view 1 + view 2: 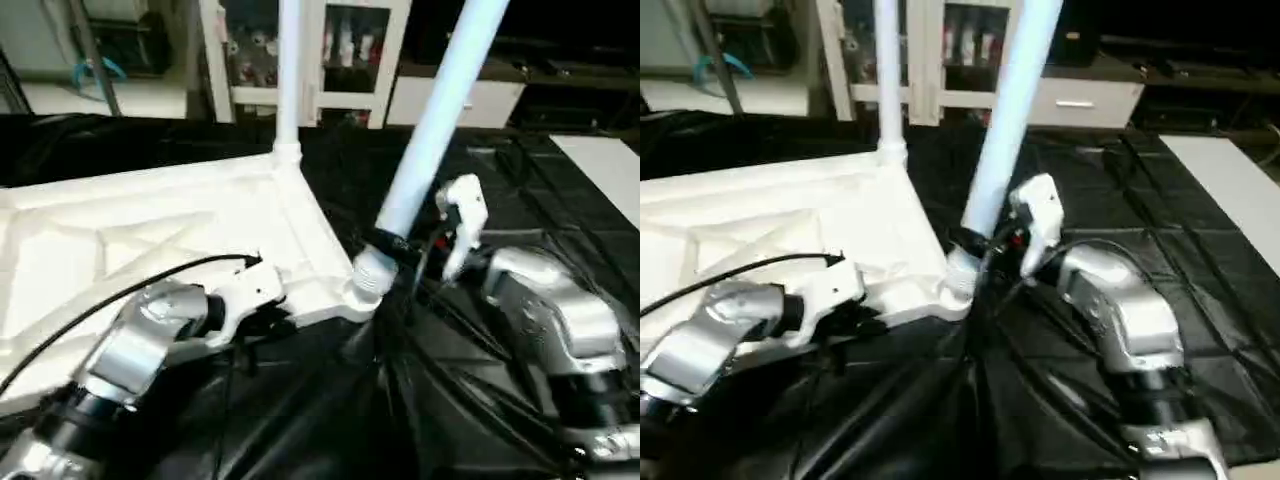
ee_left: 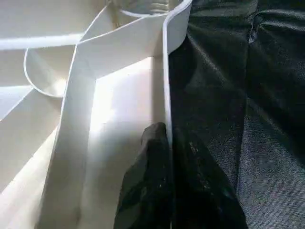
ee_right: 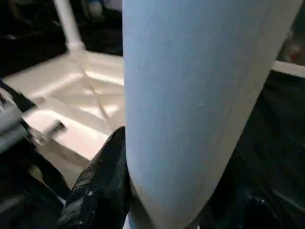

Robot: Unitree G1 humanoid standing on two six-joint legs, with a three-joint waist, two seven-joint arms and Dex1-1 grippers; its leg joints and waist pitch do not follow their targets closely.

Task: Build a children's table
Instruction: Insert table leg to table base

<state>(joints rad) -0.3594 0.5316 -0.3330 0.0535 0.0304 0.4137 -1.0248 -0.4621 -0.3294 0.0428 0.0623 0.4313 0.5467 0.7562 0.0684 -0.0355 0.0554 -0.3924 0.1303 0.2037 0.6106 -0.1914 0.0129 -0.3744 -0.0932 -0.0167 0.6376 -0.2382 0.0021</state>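
leg (image 1: 435, 125) in right pincer (image 1: 392, 243) | top (image 1: 150, 240) rim in left pincer (image 2: 167, 143)

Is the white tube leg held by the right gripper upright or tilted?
Tilted: white tube leg leans rightward from its corner socket.

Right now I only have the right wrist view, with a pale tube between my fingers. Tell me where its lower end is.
Observer: The leg's lower end meets the near corner socket of the tabletop. The leg is tilted, its top leaning toward the robot's right.
Operator: Report where along it I am gripping.
Observer: The right gripper holds it low, just above that socket.
Operator: Now report the left gripper.
Observer: The left gripper is pinched on the tabletop's thin side wall, close to the same corner.
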